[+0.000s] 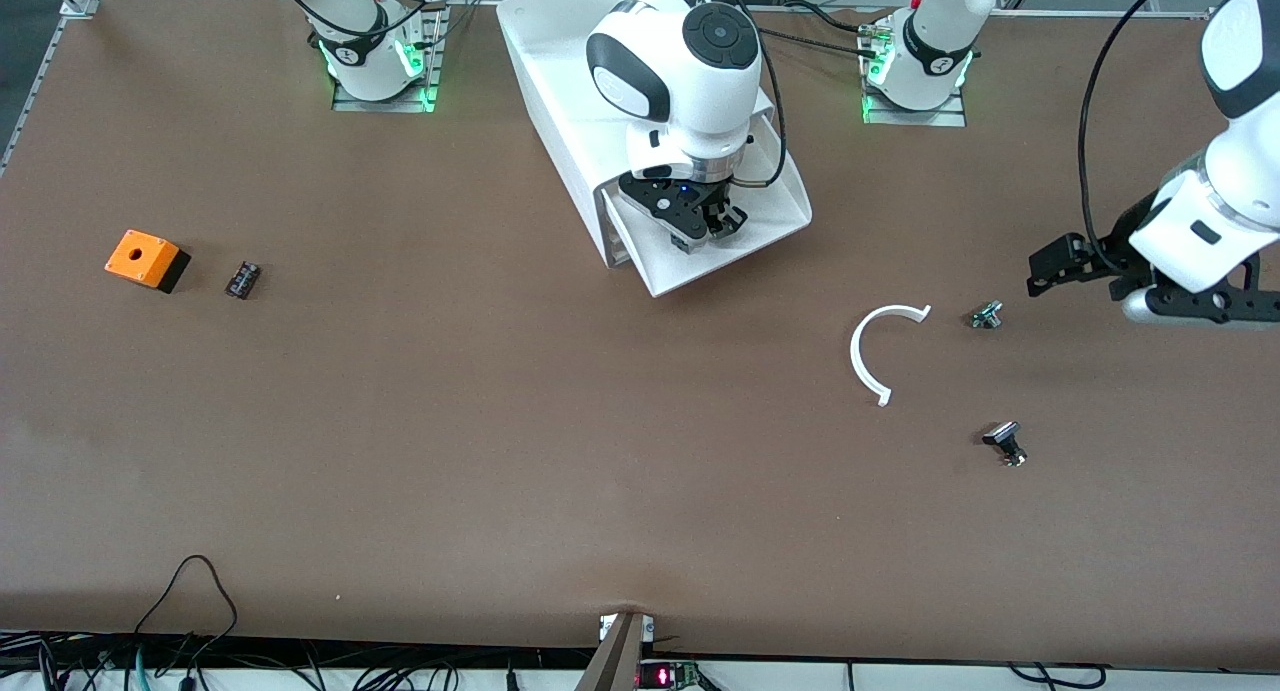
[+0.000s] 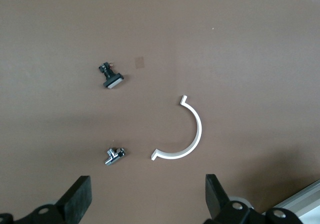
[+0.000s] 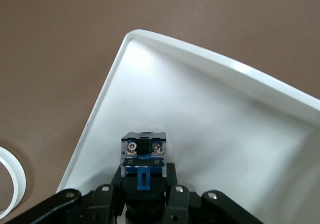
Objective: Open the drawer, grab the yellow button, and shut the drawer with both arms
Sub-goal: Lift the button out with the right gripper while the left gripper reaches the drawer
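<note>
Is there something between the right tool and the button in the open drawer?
No. The right tool is already shut on the button, inside the open drawer. Nothing visible lies between them. The left tool is moving, open, over the table near the white curved piece.

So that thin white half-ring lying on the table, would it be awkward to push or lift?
Probably. The white half-ring is a thin open arc lying flat, so a nudge at one end would likely spin it rather than slide it straight. It looks light and perhaps slightly springy. Lying flat on the table, it leaves little edge to grip.
</note>
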Controlling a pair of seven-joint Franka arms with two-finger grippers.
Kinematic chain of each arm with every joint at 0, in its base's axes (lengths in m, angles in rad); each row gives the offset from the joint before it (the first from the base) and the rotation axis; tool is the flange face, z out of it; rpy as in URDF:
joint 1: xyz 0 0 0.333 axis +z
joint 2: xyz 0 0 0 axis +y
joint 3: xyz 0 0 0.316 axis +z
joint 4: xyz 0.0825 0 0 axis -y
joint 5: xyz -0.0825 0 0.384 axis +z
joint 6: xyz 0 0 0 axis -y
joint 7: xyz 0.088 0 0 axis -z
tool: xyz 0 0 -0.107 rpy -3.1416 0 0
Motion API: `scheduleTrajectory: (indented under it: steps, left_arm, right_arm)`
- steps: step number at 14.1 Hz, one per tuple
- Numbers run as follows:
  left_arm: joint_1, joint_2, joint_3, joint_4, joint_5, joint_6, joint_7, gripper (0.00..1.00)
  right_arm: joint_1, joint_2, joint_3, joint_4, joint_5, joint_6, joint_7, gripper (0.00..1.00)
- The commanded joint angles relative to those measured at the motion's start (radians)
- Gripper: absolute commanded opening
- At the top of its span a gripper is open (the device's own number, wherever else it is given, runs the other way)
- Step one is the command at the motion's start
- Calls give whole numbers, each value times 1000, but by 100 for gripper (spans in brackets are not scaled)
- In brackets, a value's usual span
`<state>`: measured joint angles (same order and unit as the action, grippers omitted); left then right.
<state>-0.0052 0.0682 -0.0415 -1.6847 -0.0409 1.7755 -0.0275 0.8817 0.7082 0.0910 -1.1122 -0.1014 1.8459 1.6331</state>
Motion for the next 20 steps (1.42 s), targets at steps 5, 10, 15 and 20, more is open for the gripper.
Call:
scheduleTrajectory:
  steps: [5,10,15,20]
  left_arm:
    - [-16,-62,-14,-61,27,-7,-20,100]
    - [-18,-60,-44,-35,29,-18,-22,100]
    - [-18,-59,-55,-32,26,-18,-41,100]
    - [-18,-47,-55,-24,15,-19,-57,100]
  right_arm:
    - [-87,-58,1,58,8,-65,-112,0]
    - [-251,-139,-7,54,68,-177,-514,0]
    - [-412,-162,-17,-18,69,-240,-901,0]
    - [-498,-188,-63,-184,68,-142,-1134,0]
